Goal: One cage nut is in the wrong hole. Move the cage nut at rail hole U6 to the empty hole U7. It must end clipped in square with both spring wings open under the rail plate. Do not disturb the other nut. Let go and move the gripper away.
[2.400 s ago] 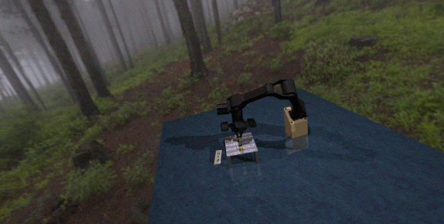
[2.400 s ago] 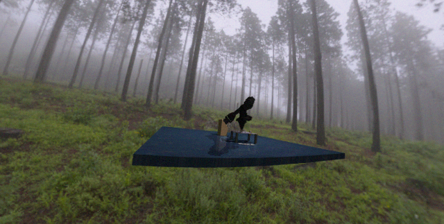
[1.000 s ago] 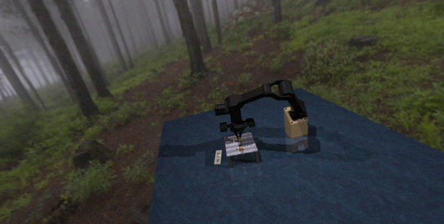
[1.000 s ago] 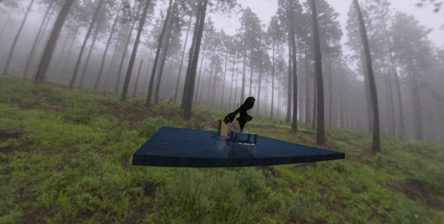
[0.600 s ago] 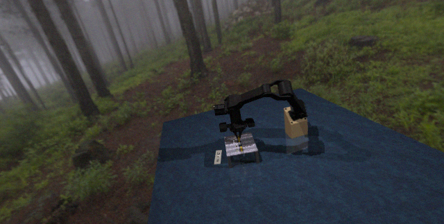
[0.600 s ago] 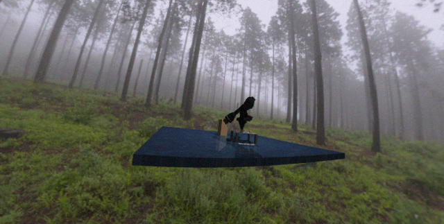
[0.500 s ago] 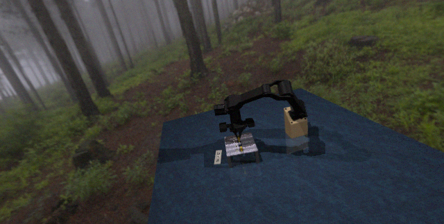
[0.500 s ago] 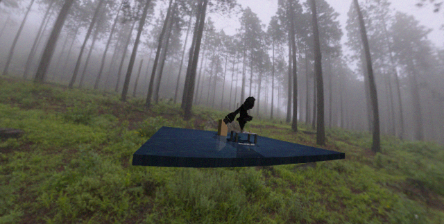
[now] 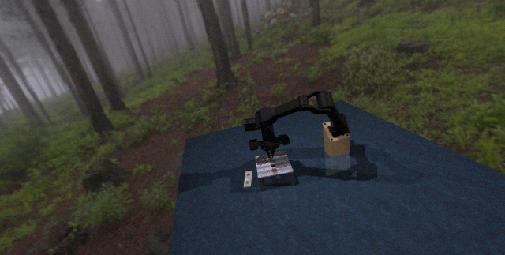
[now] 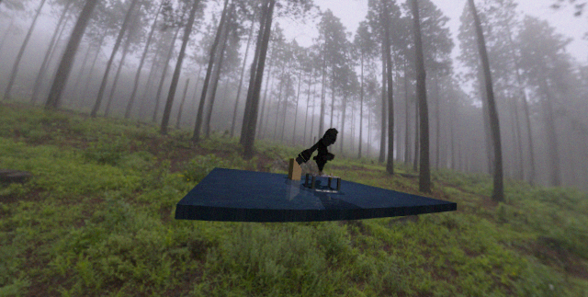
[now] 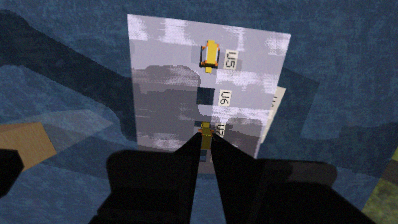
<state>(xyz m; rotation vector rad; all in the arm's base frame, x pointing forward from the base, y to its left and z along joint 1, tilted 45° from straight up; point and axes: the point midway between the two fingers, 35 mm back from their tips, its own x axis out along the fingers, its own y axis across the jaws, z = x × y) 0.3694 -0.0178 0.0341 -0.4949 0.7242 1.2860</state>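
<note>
Your black two-fingered tool [image 9: 271, 155] [image 11: 205, 136] points down over the pale metallic rail plate [image 9: 263, 171] [image 11: 165, 55], its slim fingertips nearly together and pinching the small yellow cage nut [image 11: 206, 129]. In the wrist view you have that nut at the U7 position, whose white printed label [image 11: 220, 131] is partly covered by your right-hand finger in that picture. You cannot tell from here whether the nut sits square in the hole or only above it, and the spring wings under the plate are hidden from you.

The square dark U6 hole [image 11: 205, 96] shows open, with its own white label [image 11: 225, 98] beside it. Past it, at U5, you see the other yellow nut [image 9: 274, 169] [image 11: 210, 55], with dark and orange parts at its sides; it stands apart from your fingertips.

The plate rests on dark legs [image 9: 293, 178] [image 10: 339, 184] above the blue tabletop [image 9: 355, 215] [image 10: 257, 202]. Near it lies a cream card with dark marks [image 9: 248, 178] [image 11: 274, 114] (too small for you to read). Your jointed black arm [image 9: 292, 107] [image 10: 323, 147] reaches across from a tan box-shaped block [image 9: 337, 148] [image 10: 294, 169] [image 11: 30, 142], which stands well apart from the card.
</note>
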